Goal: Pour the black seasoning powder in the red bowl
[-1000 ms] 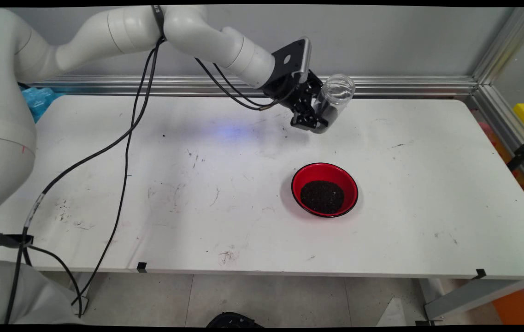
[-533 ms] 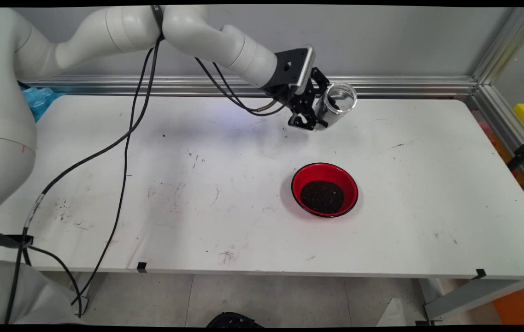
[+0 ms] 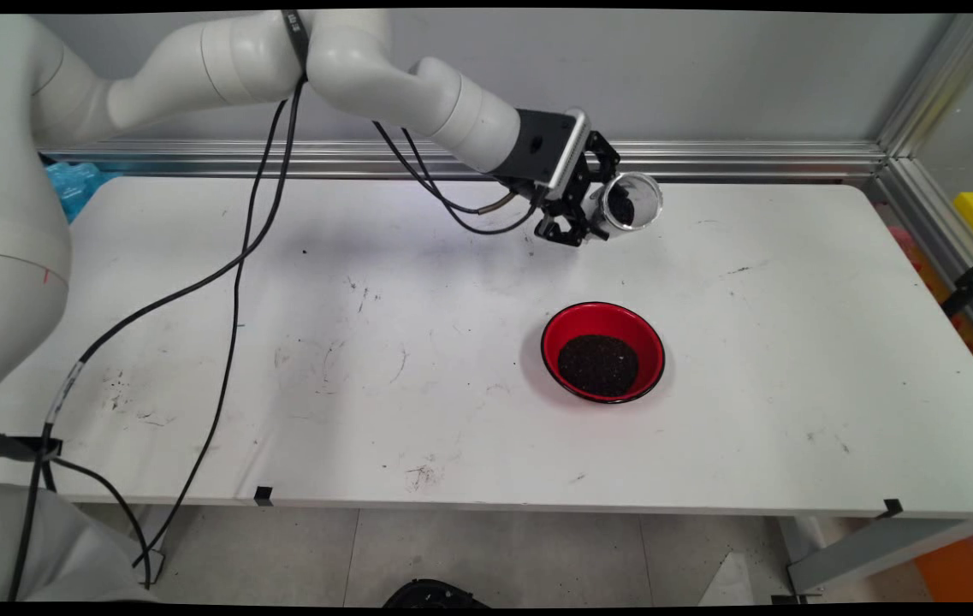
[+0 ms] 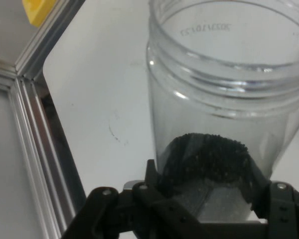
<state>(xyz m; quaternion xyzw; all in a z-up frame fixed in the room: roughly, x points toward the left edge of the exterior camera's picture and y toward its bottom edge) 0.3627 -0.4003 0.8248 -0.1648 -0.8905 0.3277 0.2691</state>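
A clear jar (image 3: 625,204) is held clamped in the gripper (image 3: 582,224), fingers closed on its lower body, above the far part of the white table (image 3: 418,342). The jar is lifted off the surface, not resting on it.

Key relation: the red bowl (image 3: 603,352) lies on the table toward the near edge from the gripper, almost straight down the main view and only slightly right; the two are well apart. The bowl is already loaded with a dark granular heap (image 3: 598,365) at its centre.

Jar axis: tilted in the main view so that the open mouth is turned toward the camera and a little right, with the base back toward the wrist. A dark patch is seen through the mouth.

What the hand view adds: dark grains (image 4: 209,160) are seen settled at the base end of the jar (image 4: 229,109), just beyond the fingers (image 4: 159,199), with the rest of the jar clear up to the threaded neck. The fill level can be read there; in the main view it cannot. The aluminium frame rail (image 4: 35,124) and a bare stretch of table are also seen beside the jar.

What the main view adds: the bowl is shown only there; it is out of the hand camera's field. Height above the table is likewise judged only from the main view, and only roughly. Black cables (image 3: 238,248) are seen hanging from the arm, well left of both jar and bowl.
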